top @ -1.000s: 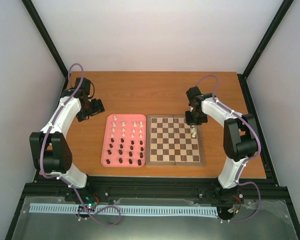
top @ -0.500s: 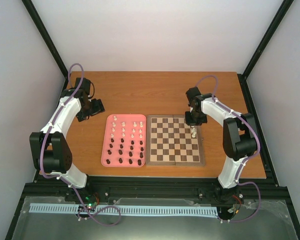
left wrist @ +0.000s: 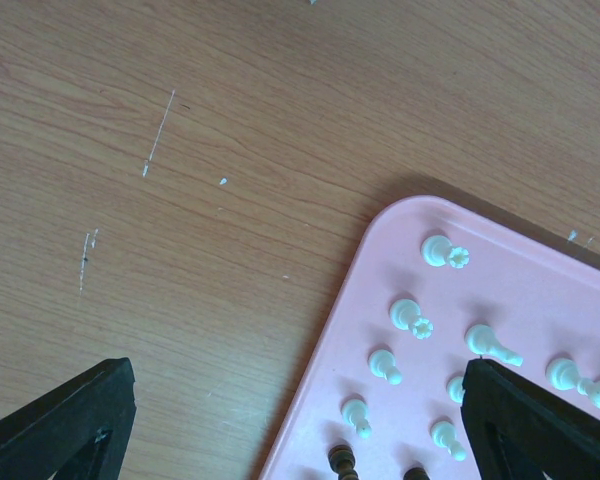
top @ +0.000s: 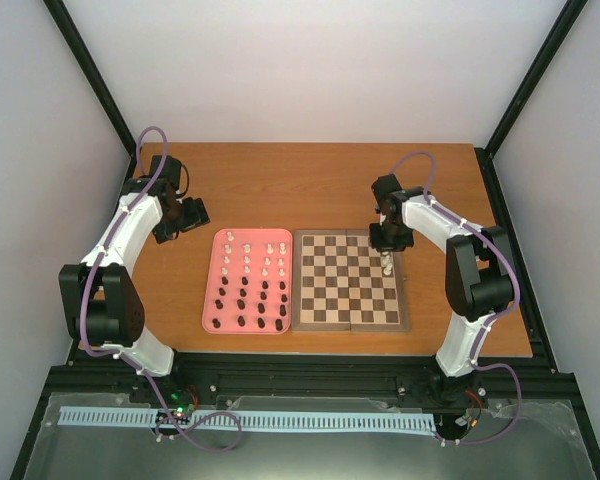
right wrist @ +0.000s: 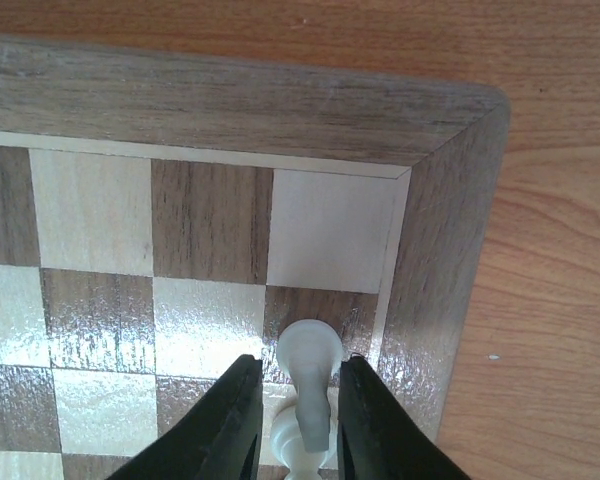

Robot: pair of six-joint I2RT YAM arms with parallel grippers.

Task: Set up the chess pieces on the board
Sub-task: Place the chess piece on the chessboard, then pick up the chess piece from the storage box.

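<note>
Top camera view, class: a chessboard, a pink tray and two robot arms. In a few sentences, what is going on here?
The robot is setting up a chess set. The right gripper is down near the far right corner of the board, its fingers either side of a white piece; whether they grip it is unclear. The left gripper hangs wide open over the table beside the pink tray, where the other pieces wait.

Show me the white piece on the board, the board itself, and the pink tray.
white piece [right wrist: 310, 350]: right wrist view, on its rounded head.
board [top: 335, 285]: top view, on a bare square.
pink tray [left wrist: 550, 300]: left wrist view, on its bare pink floor.
</note>
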